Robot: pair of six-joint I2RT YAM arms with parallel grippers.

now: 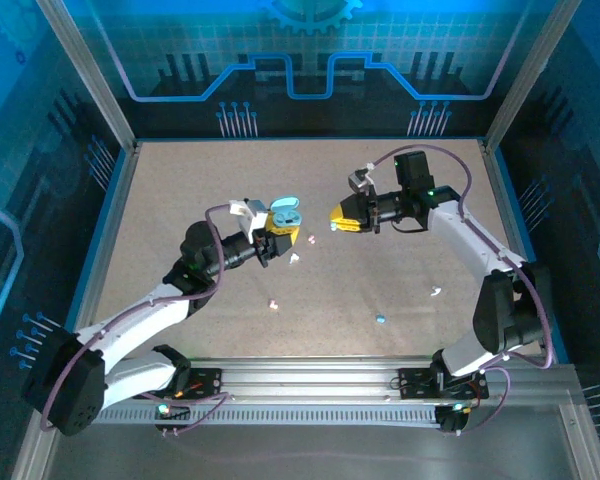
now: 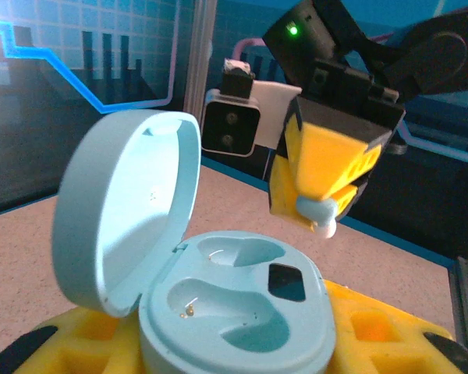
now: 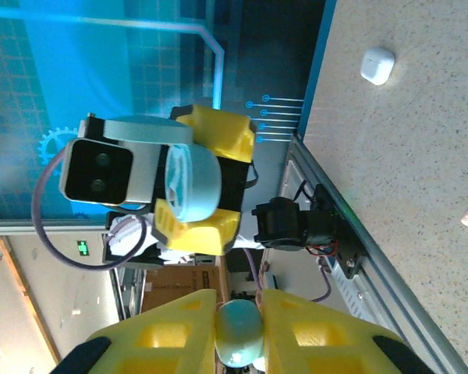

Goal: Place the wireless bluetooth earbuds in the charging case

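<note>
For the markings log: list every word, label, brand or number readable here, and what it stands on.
No text can be read.
charging case: no label shows.
earbud: no marking shows.
green sign in the background: too blurred to read.
wall panels: gear and circuit graphics, no words.

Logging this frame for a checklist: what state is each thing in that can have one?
charging case, lid open, both wells empty
pale blue earbud, pinched, apart from the case, not inserted
left gripper, shut on the charging case
right gripper, shut on the pale blue earbud
loose earbuds, lying on the table
</note>
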